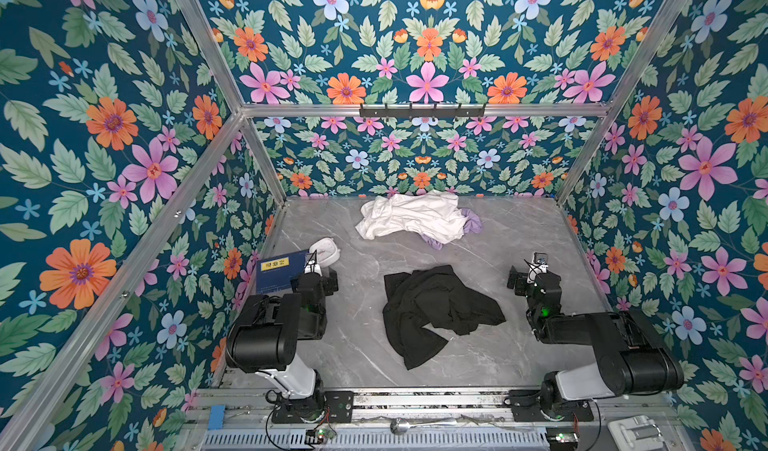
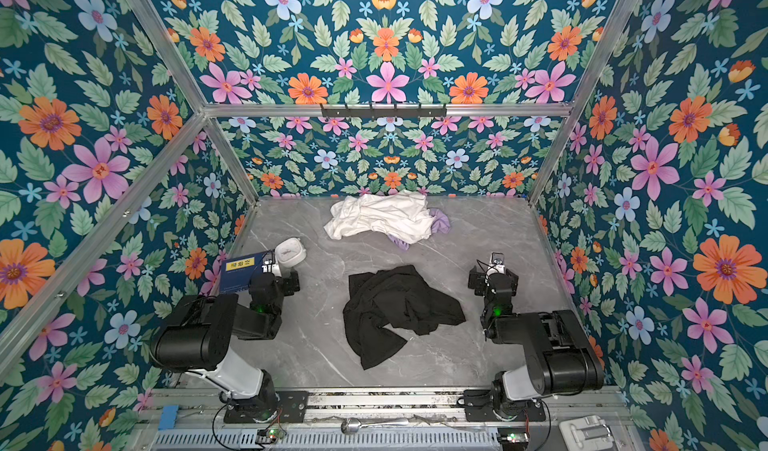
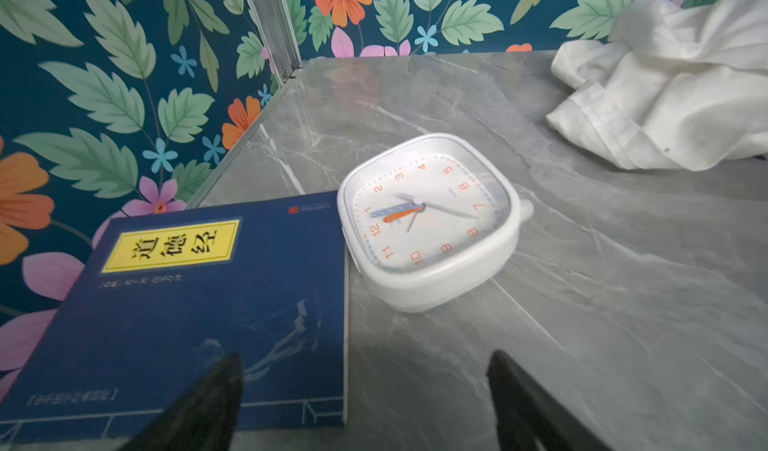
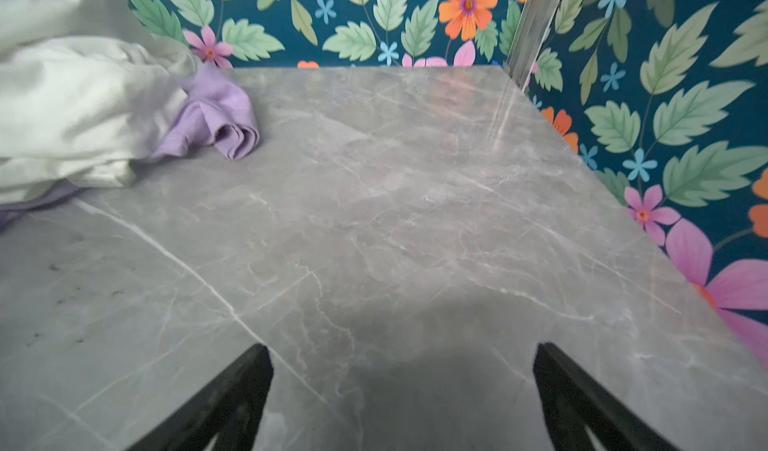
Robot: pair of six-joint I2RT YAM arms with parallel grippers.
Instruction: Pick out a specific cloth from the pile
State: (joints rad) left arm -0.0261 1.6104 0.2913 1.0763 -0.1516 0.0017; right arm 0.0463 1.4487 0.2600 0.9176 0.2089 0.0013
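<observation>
The cloth [image 1: 432, 312] [image 2: 395, 307], plain black and crumpled, lies alone on the grey marble table, in both top views at the centre front between my two arms. The pile [image 1: 411, 216] [image 2: 382, 216] sits at the back centre: a big white cloth [image 3: 673, 96] [image 4: 70, 108] over a small lilac cloth [image 1: 472, 220] [image 4: 220, 116]. My left gripper [image 1: 322, 272] [image 3: 363, 359] is open and empty, left of the black cloth, above a book's edge. My right gripper [image 1: 528, 277] [image 4: 402, 348] is open and empty over bare table, right of the cloth. Neither wrist view shows the black cloth.
A blue book [image 1: 278, 274] [image 3: 187, 303] and a white square clock [image 1: 326, 250] [image 3: 428, 220] lie by the left wall, just ahead of my left gripper. Floral walls close the table on three sides. A black hook rail [image 1: 422, 110] hangs on the back wall.
</observation>
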